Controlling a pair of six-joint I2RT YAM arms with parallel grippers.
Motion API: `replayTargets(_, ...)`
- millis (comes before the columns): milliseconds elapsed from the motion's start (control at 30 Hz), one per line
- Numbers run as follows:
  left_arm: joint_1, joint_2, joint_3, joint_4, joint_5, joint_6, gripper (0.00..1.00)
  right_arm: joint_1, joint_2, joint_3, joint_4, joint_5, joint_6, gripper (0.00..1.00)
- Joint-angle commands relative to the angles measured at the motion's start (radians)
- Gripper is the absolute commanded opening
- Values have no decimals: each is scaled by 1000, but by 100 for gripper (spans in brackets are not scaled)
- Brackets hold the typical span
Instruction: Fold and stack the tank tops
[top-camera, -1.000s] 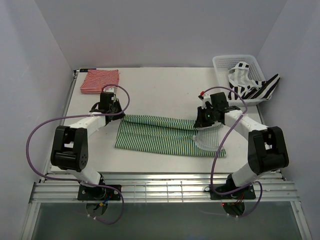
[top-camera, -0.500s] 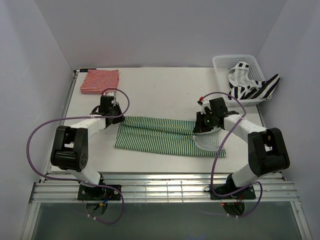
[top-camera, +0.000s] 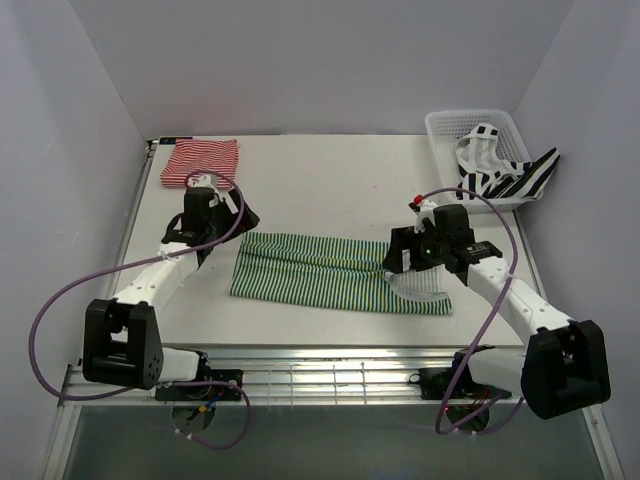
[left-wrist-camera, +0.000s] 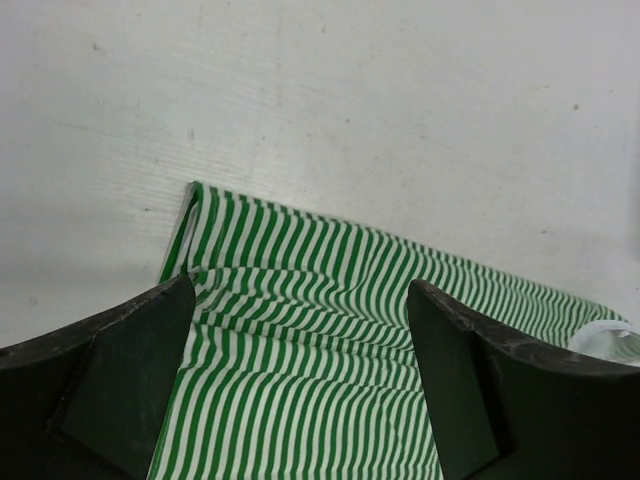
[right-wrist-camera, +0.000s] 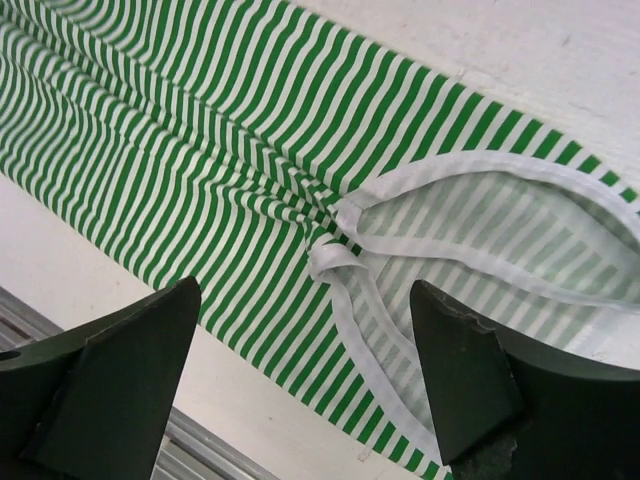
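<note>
Green-and-white striped tank top (top-camera: 330, 272) lies flat under our left claw (left-wrist-camera: 300, 300) and right claw (right-wrist-camera: 305, 290), both spread empty, so we should pinch its ends evenly.

No text, label, brand, number or sign can be read in any of the views. Just beyond the right end of the green-and-white tank top (top-camera: 320, 270), the wrist housing of the right arm (top-camera: 432, 238) shows a small green spot and a red one. They are too small to tell whether either is a printed mark.
</note>
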Motion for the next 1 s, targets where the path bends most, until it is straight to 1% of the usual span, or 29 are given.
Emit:
replayTargets(0,-3,11,63,4,76,-55,98,-2,-20,67,-2,97,46,90)
replayTargets(33,-15,55,95,14,91,-53,98,-9,17,88,-5,129,48,90)
replayTargets(100,-44,112,138,15,105,-52,98,-38,66,157,-5,134,60,90)
replayTargets(133,-58,164,155,15,125,-46,98,-50,121,180,-2,128,64,90)
replayTargets(200,-83,210,204,13,116,-46,98,-79,185,260,-4,103,57,90)
replayTargets(233,-101,249,215,15,116,-44,98,-85,248,283,-8,92,51,90)
replayTargets(333,-116,304,251,8,125,-41,98,-93,343,340,-30,69,48,90)
replayTargets(367,-116,330,255,-1,133,-44,98,-94,356,337,-30,66,54,90)
replayTargets(500,-116,353,227,1,115,-46,98,-107,376,277,-15,107,77,90)
replayTargets(667,-116,369,189,-2,92,-38,98,-169,371,184,16,109,71,90)
replayTargets(967,-116,378,133,-24,9,-43,98,-233,295,35,44,112,72,90)
